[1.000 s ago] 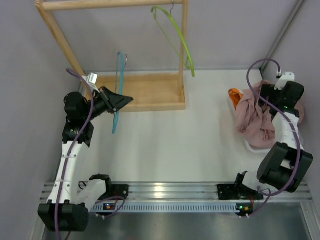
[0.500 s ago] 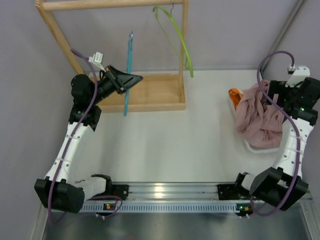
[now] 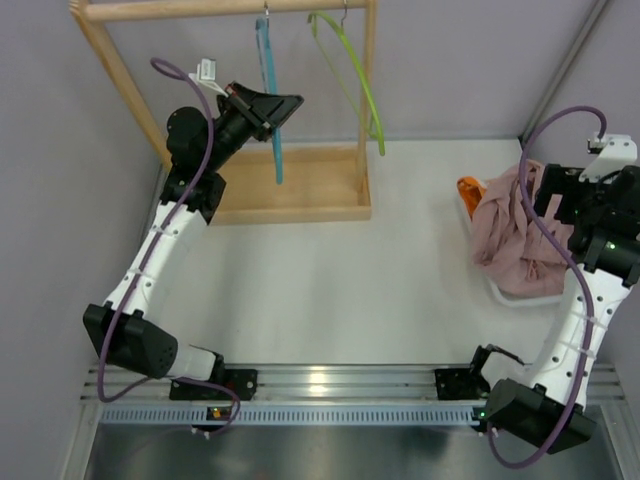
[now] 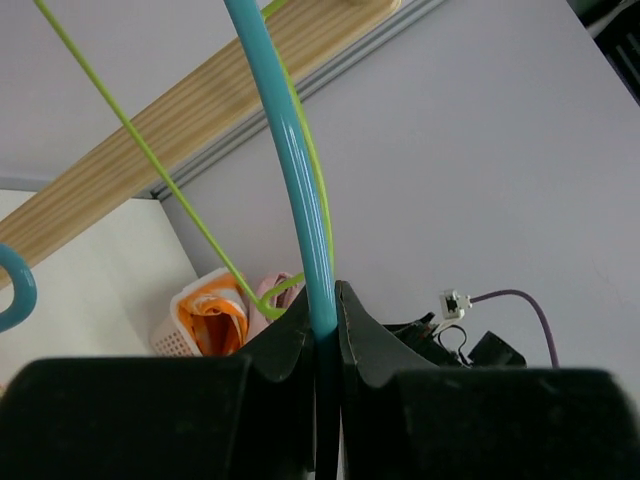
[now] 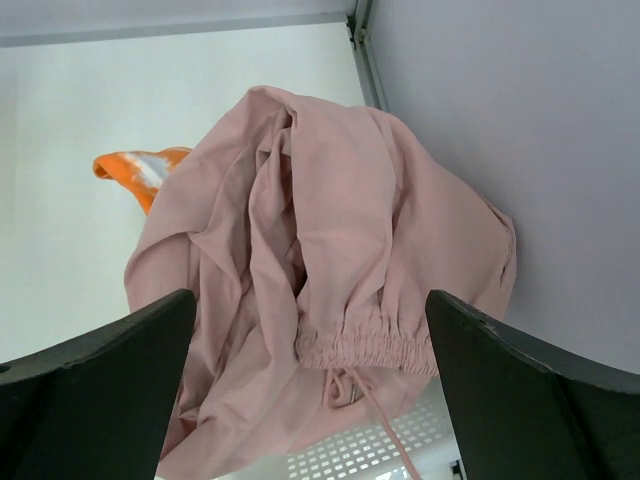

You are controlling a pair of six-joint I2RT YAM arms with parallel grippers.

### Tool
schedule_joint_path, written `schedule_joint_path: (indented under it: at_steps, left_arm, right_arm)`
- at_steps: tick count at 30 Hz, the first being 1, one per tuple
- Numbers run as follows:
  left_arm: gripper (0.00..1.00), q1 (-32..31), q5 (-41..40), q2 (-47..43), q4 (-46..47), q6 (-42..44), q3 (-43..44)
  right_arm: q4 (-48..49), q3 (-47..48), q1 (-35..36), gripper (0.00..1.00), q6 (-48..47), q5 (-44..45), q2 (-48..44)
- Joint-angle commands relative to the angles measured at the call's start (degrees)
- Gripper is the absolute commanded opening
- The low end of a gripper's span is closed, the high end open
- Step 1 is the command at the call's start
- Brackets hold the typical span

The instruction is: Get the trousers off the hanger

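My left gripper [image 3: 285,103] is shut on a bare blue hanger [image 3: 270,95] and holds it up at the wooden rack's top rail [image 3: 220,9]; the blue bar [image 4: 295,190] runs up from between the fingers in the left wrist view. A bare green hanger [image 3: 358,80] hangs on the rail beside it. The pink trousers [image 3: 510,235] lie heaped over a white basket [image 3: 520,297] at the right, with the orange trousers [image 3: 470,187] poking out behind. My right gripper [image 5: 310,345] is open and empty above the pink trousers [image 5: 320,270].
The wooden rack has a base tray [image 3: 290,185] at the back left and slanted side posts [image 3: 115,70]. A grey wall post [image 3: 560,70] stands at the back right corner. The basket sits close to the right wall.
My left arm has lifted the blue hanger from low by the rack's base up and right to the top rail. My right arm has risen and pulled back from the pink trousers.
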Motion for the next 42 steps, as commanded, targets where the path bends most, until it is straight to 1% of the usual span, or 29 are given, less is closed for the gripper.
schedule_joint_path:
  at_steps: [1, 6, 13, 20, 24, 28, 31, 33, 37, 38, 40, 42]
  left_arm:
    - [0.00, -1.1, -4.4, 1.6, 6.2, 1.2, 6.3]
    - [0.00, -1.7, -7.2, 5.9, 3.3, 1.2, 12.5]
    - [0.00, -3.0, -8.2, 13.0, 3.2, 1.8, 18.4]
    - [0.00, -4.4, -9.8, 16.8, 1.4, 1.2, 18.7]
    - [0.00, -5.5, -8.4, 19.6, 1.5, -1.0, 19.7]
    - [0.00, -7.7, -8.7, 21.7, 1.5, 1.4, 21.2]
    - [0.00, -8.6, -9.0, 23.6, 1.6, 0.4, 22.0]
    - [0.00, -8.5, -9.1, 24.1, 1.6, -1.3, 21.9]
    - [0.01, -8.6, -9.6, 22.2, 1.6, -0.1, 19.1]
    - [0.07, -8.5, -9.7, 21.5, 1.5, 0.4, 18.1]
    - [0.14, -8.4, -9.6, 19.4, 1.5, 1.9, 15.2]
    - [0.33, -8.3, -9.2, 17.8, 1.5, 2.5, 13.4]
  right_arm:
    - [-1.9, 1.6, -0.4, 0.99, 2.6, -0.8, -1.6]
    - [-1.5, -0.4, -0.4, 1.00, 4.1, -0.8, -2.7]
    - [-1.2, -0.8, -0.4, 0.99, 3.9, -0.6, -3.3]
    - [-1.1, -1.6, -0.4, 0.99, 3.9, -0.6, -3.6]
    - [-0.8, -3.1, -0.4, 1.00, 3.9, -0.8, -4.3]
    - [-0.7, -3.6, -0.4, 0.99, 4.2, -1.1, -4.6]
    - [-0.8, -3.4, -0.4, 0.99, 4.0, -1.3, -4.8]
    - [-1.0, -3.3, -0.4, 0.99, 3.7, -1.4, -4.9]
    - [-0.4, -4.1, -0.4, 0.99, 3.4, -2.4, -5.7]
    - [-0.1, -4.4, -0.4, 0.99, 3.5, -3.4, -5.7]
    - [0.4, -4.8, -0.4, 1.00, 4.3, -4.5, -5.8]
    - [0.9, -5.2, -0.4, 0.99, 4.6, -5.2, -5.8]
